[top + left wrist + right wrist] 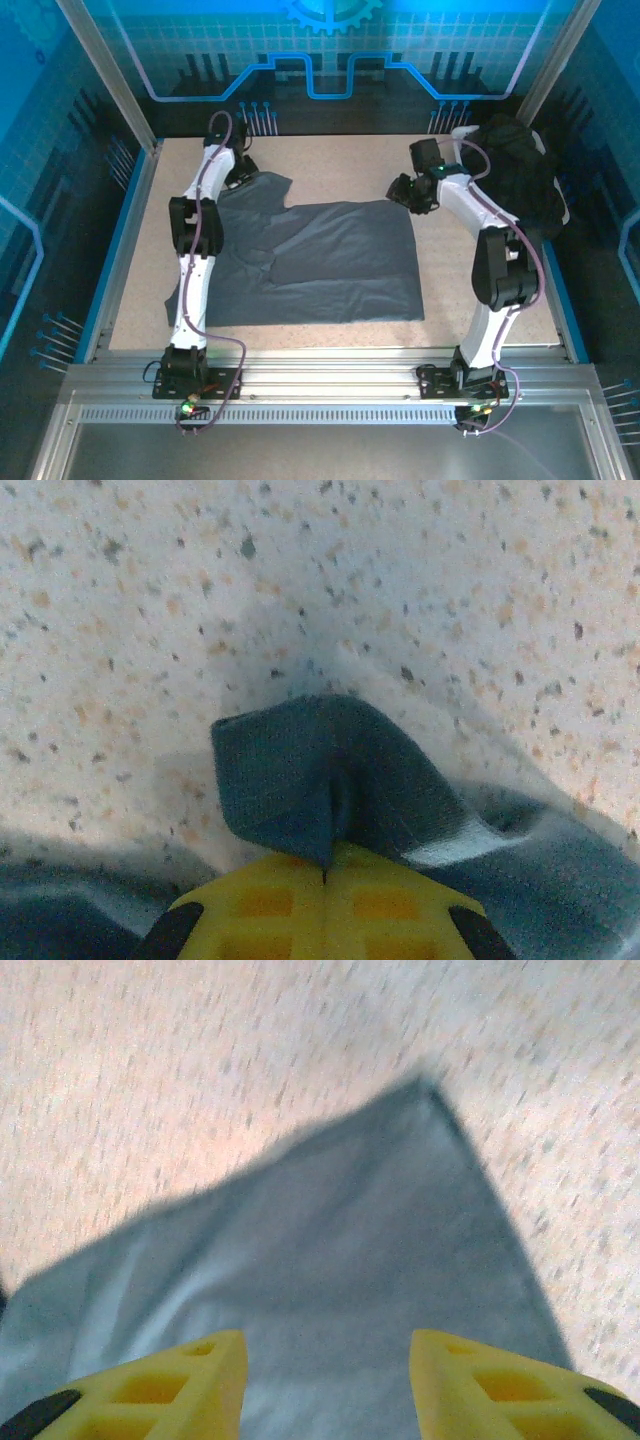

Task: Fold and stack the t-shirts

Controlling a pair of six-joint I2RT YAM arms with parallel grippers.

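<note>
While left fingers (300, 905) pinch a fold of the blue-grey t-shirt (330, 262), right fingers (180, 1380) hang wide.
Its far-right corner lies just ahead of them.

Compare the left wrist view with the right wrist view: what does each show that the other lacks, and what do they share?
Left wrist view: the left hand shut, pinching up a raised fold of the blue-grey t-shirt. Right wrist view: the right hand open, its fingers apart over a flat corner of that shirt. Shared: the same shirt lying on the speckled table.
</note>
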